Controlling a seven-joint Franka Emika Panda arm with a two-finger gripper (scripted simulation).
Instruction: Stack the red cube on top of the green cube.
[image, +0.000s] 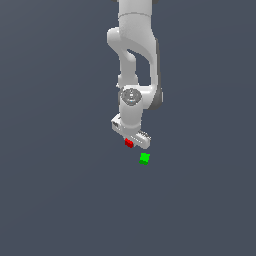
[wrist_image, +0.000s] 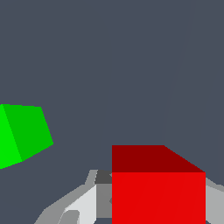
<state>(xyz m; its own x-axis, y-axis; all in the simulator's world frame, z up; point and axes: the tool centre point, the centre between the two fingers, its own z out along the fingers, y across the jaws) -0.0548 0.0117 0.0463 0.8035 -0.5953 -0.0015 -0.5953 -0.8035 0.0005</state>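
Note:
The red cube (image: 129, 143) sits between my gripper's (image: 132, 139) fingers, right under the white hand. In the wrist view the red cube (wrist_image: 158, 186) fills the space between the two grey fingers (wrist_image: 83, 202), which lie against its sides. The gripper is shut on it. The green cube (image: 144, 158) rests on the grey floor, a short way toward the exterior view's right of the red cube and nearer that camera, apart from it. It also shows in the wrist view (wrist_image: 22, 133), off to one side of the held cube. I cannot tell how high the red cube is above the floor.
The white arm (image: 135, 55) comes down from the exterior view's top centre. The plain dark grey floor (image: 60, 190) spreads all around; nothing else shows on it.

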